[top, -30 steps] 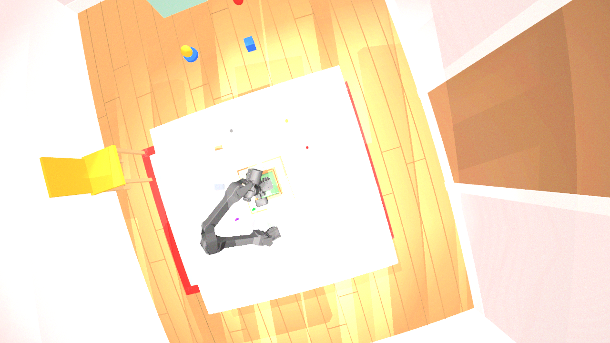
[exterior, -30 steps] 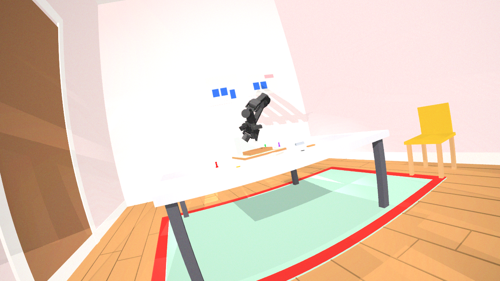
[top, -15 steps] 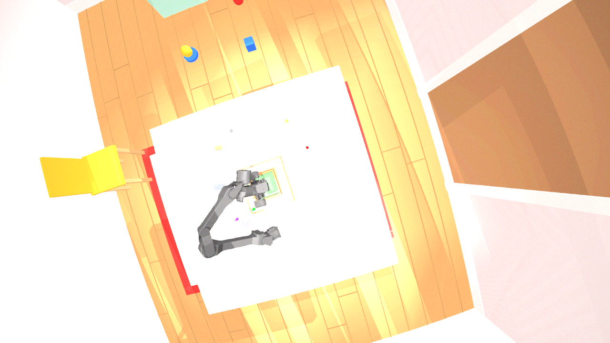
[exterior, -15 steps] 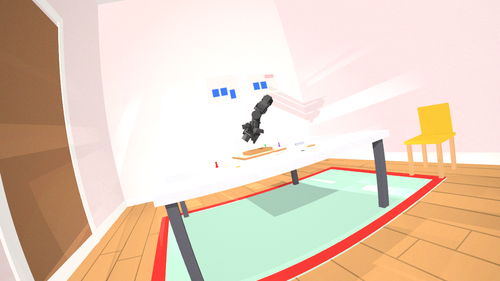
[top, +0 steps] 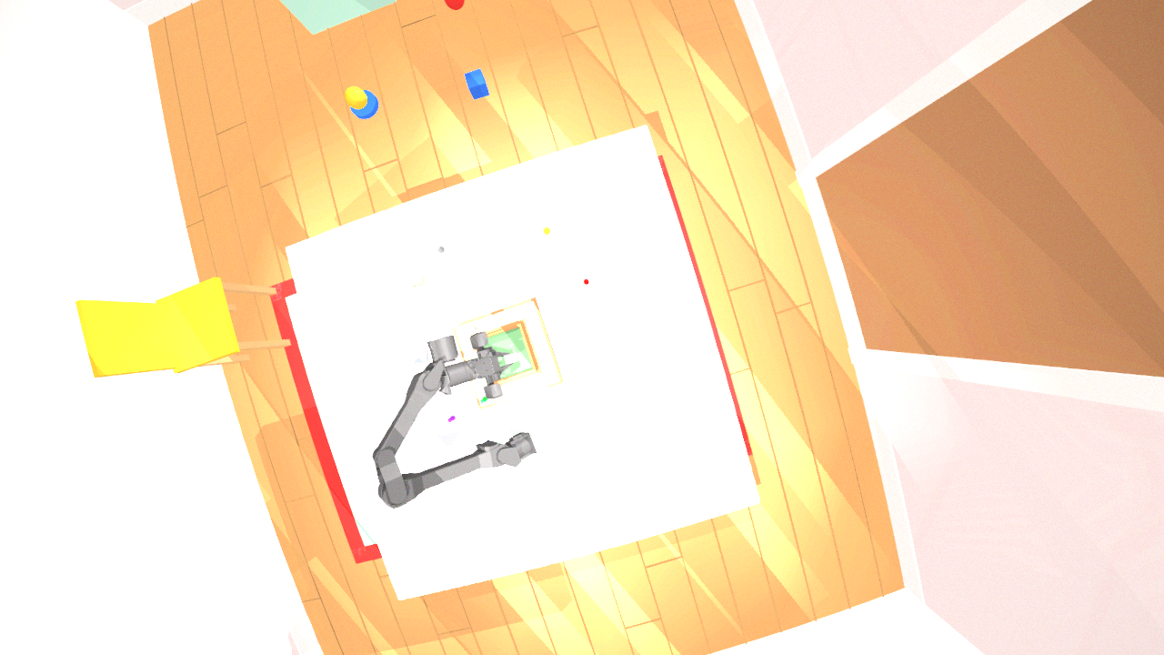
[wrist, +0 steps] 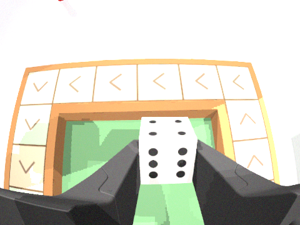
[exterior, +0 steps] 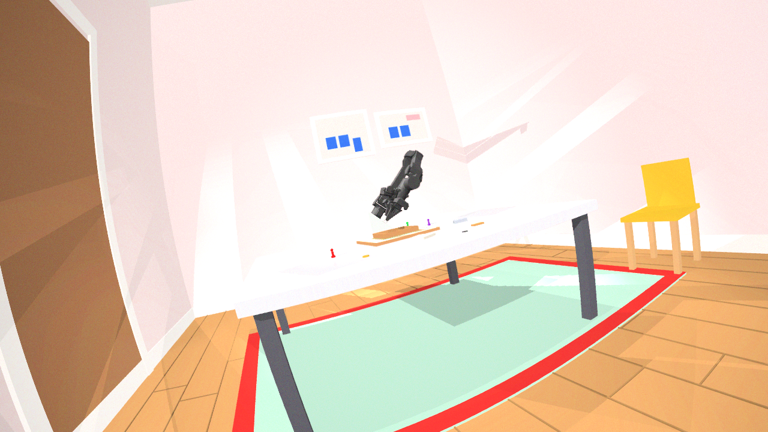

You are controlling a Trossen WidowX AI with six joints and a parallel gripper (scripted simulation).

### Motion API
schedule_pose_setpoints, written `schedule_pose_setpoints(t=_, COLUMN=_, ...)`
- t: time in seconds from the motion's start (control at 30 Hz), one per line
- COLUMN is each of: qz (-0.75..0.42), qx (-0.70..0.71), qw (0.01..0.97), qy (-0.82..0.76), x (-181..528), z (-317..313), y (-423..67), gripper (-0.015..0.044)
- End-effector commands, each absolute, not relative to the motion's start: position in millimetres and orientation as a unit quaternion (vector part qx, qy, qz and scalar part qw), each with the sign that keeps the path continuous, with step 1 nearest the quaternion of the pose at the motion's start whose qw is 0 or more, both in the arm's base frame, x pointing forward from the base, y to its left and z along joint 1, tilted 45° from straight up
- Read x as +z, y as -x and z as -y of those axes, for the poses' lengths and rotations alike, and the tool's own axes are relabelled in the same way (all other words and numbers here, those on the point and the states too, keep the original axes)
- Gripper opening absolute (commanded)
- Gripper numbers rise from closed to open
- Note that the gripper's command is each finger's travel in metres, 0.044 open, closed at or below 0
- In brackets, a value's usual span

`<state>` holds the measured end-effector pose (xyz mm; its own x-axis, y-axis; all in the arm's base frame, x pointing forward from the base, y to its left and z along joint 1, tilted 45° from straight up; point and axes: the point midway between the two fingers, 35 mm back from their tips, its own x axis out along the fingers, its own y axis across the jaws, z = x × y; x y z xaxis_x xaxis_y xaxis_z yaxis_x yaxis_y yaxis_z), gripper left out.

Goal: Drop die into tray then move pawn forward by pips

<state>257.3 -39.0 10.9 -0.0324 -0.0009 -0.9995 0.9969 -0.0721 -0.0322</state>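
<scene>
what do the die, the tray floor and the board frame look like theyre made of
Die: hard white plastic by its look, matt, with crisp edges and black pips. Tray floor: flat green, possibly felt; no weave shows. Board frame: tan, wood-like in colour, though no grain is visible. Gripper: dark matt fingers clamp the die.

die (wrist: 167,152): white cube with black pips, sitting pinched between the dark fingers, hanging above the tray – six-pip face showing toward the wrist camera
tray (wrist: 89,146): green floor, orange walls, lying mid-board
board (wrist: 117,82): white arrow squares ringing the tray
pawn (top: 484,398): green – standing at the board's edge
</scene>
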Motion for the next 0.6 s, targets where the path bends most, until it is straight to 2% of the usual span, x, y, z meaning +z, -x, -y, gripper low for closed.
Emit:
schedule_pose_setpoints(t=0.0, qz=-0.455, qx=-0.54, qw=0.496, qy=-0.505, x=12.8, z=40.7, y=-258.3, gripper=0.0)
schedule_pose_setpoints(t=0.23, qz=-0.455, qx=-0.54, qw=0.496, qy=-0.505, x=55.7, z=47.1, y=-270.6, gripper=0.0)
schedule_pose_setpoints(t=0.57, qz=-0.455, qx=-0.54, qw=0.496, qy=-0.505, x=57.2, z=46.7, y=-269.7, gripper=0.0)
